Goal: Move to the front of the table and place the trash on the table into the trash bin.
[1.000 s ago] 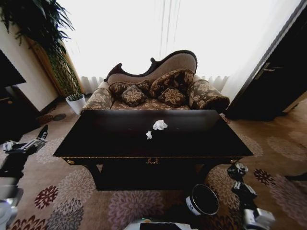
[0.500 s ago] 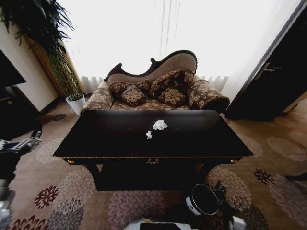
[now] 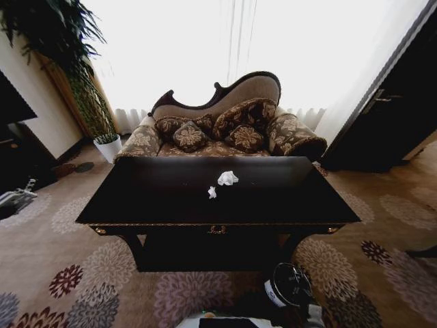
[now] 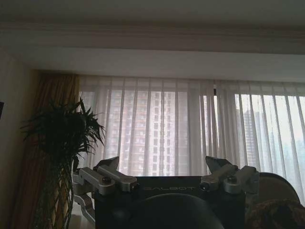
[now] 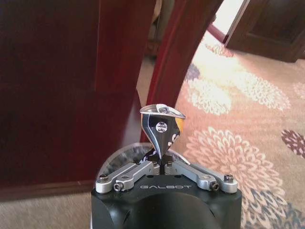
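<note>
Parked before table (image 3: 171,205). My right gripper (image 5: 162,160) clamps crushed can over bin (image 3: 289,285), drop pending. Two wads (image 3: 227,178) left mid-table. Left gripper (image 4: 164,171) fingers apart, far left.

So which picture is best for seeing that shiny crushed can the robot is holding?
The right wrist view. There the shiny black-and-silver crushed can sits close up, pinched in the right end effector beside a table leg. The head view has the table, tissue wads and trash bin; the left wrist view faces the curtains.
</note>
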Available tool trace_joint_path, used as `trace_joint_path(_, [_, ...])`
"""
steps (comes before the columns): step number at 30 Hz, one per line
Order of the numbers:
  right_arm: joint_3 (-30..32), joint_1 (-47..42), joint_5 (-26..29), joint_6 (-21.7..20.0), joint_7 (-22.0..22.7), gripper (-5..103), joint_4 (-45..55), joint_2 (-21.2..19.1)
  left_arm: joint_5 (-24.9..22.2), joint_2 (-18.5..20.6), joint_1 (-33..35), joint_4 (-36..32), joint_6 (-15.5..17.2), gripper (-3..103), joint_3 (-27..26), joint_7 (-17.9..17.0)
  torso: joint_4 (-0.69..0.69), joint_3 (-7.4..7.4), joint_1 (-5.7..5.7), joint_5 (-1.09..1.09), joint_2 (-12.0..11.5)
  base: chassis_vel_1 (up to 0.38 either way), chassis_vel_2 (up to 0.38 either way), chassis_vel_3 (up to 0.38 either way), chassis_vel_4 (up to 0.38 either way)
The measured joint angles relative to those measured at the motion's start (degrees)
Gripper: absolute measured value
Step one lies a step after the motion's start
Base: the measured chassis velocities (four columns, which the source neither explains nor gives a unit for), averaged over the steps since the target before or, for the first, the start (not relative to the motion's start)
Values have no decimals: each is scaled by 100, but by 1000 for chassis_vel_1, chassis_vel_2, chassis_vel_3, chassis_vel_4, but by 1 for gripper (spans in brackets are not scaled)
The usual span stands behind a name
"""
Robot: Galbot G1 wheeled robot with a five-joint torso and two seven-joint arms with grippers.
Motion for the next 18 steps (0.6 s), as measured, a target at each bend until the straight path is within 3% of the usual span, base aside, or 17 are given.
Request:
trace_joint_path(8, [-300,584,56,195,-207,0,-921,91,3,46,132,-22,10,100,-78,-9,-1,0,0,1,0,0,0,0,0])
trace_joint_path(14, [-382,948,-284,535,-391,0,-1563,131,3,99,166,42,12,100,-128,-12,0,0,0,0,0,0,0,0,0])
trace_joint_path(18, [-381,1082,-300,512,-446,0,-1797,83,28,148,128,142,13,100,-84,-13,-1,0,0,-1,0,0,0,0,0])
